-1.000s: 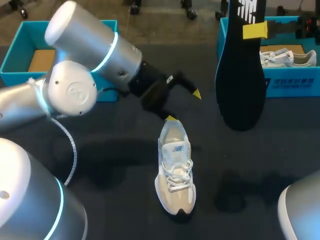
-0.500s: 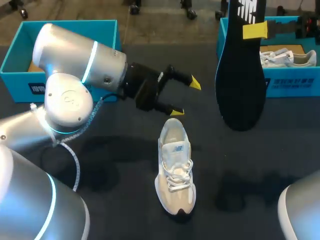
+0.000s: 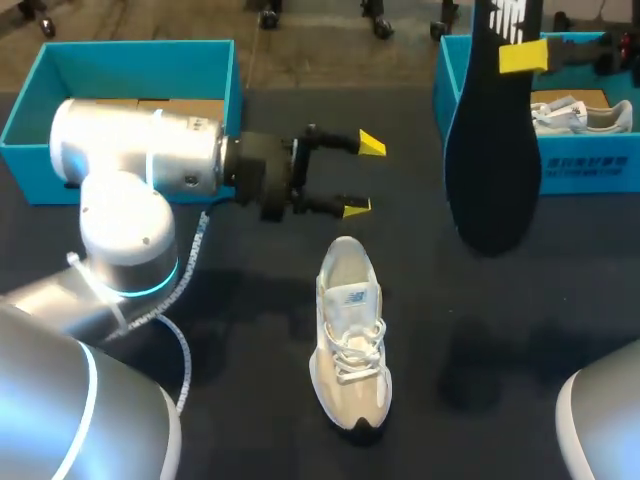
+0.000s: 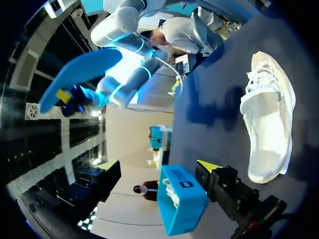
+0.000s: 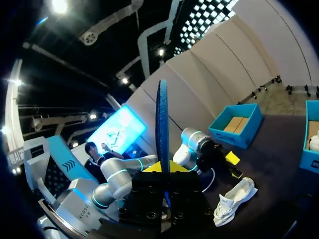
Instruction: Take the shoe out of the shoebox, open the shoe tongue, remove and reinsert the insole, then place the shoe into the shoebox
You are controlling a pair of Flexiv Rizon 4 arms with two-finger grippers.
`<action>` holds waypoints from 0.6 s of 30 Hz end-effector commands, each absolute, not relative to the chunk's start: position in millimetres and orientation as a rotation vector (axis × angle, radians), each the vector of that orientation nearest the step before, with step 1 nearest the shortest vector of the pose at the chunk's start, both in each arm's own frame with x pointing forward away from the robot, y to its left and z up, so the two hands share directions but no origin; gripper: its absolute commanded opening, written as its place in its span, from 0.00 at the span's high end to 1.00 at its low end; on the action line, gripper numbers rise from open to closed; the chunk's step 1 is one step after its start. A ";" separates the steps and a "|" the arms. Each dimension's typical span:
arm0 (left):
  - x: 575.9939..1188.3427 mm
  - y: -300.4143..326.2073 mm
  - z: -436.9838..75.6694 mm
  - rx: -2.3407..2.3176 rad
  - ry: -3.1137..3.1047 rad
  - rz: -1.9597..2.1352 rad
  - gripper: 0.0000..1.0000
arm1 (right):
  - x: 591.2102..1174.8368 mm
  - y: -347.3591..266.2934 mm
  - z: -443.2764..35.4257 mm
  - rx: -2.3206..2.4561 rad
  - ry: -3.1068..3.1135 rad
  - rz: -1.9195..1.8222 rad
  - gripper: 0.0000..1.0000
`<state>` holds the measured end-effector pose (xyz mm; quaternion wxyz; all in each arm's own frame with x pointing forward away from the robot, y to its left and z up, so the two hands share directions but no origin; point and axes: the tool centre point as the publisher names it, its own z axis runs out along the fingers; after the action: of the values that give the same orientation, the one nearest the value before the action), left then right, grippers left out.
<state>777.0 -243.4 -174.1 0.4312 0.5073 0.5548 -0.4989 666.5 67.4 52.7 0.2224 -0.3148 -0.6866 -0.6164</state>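
My right claw [image 3: 512, 56] clamps the insole [image 3: 490, 170] upper right; my left claw [image 3: 362, 177] is apart near the shoe [image 3: 350, 330]. Next I judge: reinsert.

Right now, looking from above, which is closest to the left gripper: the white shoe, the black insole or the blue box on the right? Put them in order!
From the left gripper:
1. white shoe, its heel right by the gripper, mid-table.
2. black insole, held up to the right.
3. blue box, far right, behind the insole.
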 end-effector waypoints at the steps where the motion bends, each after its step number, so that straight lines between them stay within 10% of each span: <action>1: 766.0 -234.8 -172.1 1.153 1.280 -1.281 0.00 | 715.0 67.1 22.5 -0.782 -1.810 -1.649 1.00; 18: 767.1 -231.2 -166.0 1.132 1.237 -1.276 0.00 | 732.1 65.2 7.0 -0.875 -1.756 -1.569 1.00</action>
<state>765.3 -229.6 -164.6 0.4868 0.4695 0.5133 -0.5284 729.0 63.6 6.2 0.3084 -0.3318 -0.6628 -0.5963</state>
